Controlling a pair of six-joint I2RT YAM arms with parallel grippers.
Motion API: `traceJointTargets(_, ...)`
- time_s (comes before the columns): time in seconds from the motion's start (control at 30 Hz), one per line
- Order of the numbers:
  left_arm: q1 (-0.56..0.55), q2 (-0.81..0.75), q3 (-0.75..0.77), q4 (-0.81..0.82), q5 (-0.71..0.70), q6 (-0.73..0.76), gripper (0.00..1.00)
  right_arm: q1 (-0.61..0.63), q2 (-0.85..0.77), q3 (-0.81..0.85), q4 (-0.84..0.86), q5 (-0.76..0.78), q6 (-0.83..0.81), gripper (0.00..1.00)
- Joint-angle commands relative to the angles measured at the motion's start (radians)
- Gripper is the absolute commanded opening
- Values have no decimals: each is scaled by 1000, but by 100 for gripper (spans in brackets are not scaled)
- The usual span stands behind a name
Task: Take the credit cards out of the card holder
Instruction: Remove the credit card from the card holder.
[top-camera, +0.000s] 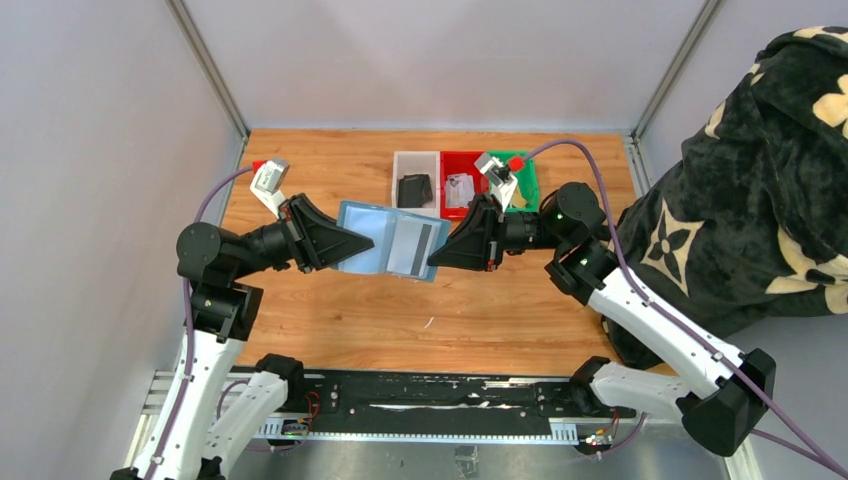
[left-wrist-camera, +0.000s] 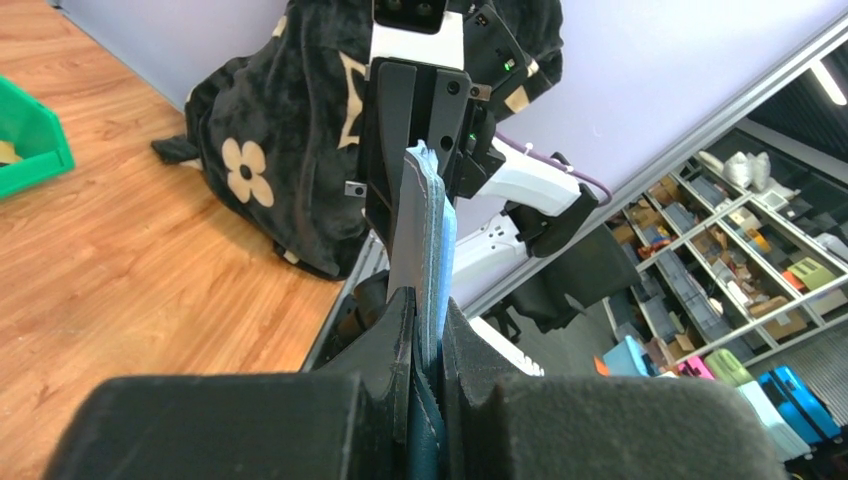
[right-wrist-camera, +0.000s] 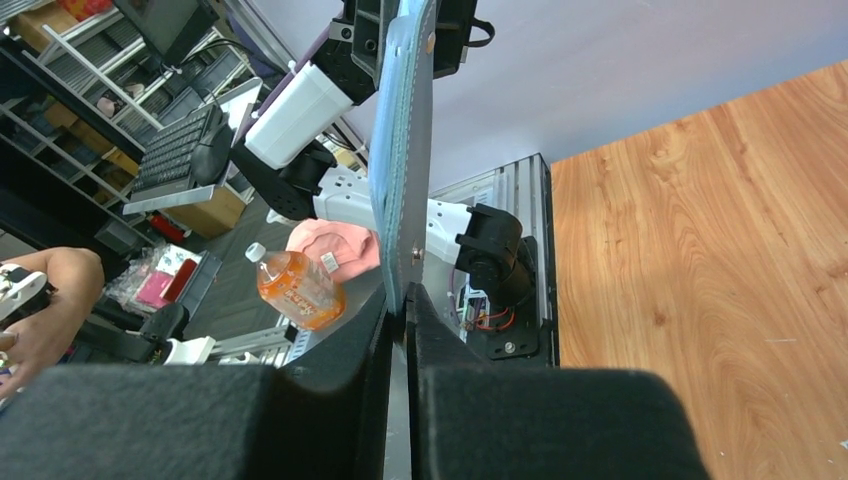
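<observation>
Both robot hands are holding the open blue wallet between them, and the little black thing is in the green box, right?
Not quite: the small black object sits in the white plastic bin, not the green bin, as the top view shows. The rest holds: the left gripper and right gripper both grip the open teal-blue bifold card holder between them.

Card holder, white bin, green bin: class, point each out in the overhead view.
card holder (top-camera: 368, 238): top external view, on its light-blue inner panel.
white bin (top-camera: 416, 156): top external view, on its far rim.
green bin (top-camera: 528, 188): top external view, on its right wall.
</observation>
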Motion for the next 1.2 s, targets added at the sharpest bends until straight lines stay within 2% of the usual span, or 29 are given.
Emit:
traceJointTargets(0.0,3,2,35,32,4,-21,0,28,17,25,87,8,34,9)
traceJointTargets(0.23,3,3,39,33,13,-27,0,42,24,29,118,29,47,16)
traceJointTargets(0.33,3,3,39,32,16,-30,0,43,28,34,46,71,7,31)
traceJointTargets(0.4,3,3,42,34,20,-32,0,45,28,23,60,77,11,33)
traceJointTargets(0.67,3,2,38,38,34,-31,0,54,12,0,178,22,59,33)
traceJointTargets(0.87,3,2,37,41,39,-37,0,55,-31,-16,158,-8,36,26)
traceJointTargets(1.17,3,-2,38,42,41,-43,0,55,-31,-13,129,-3,25,20)
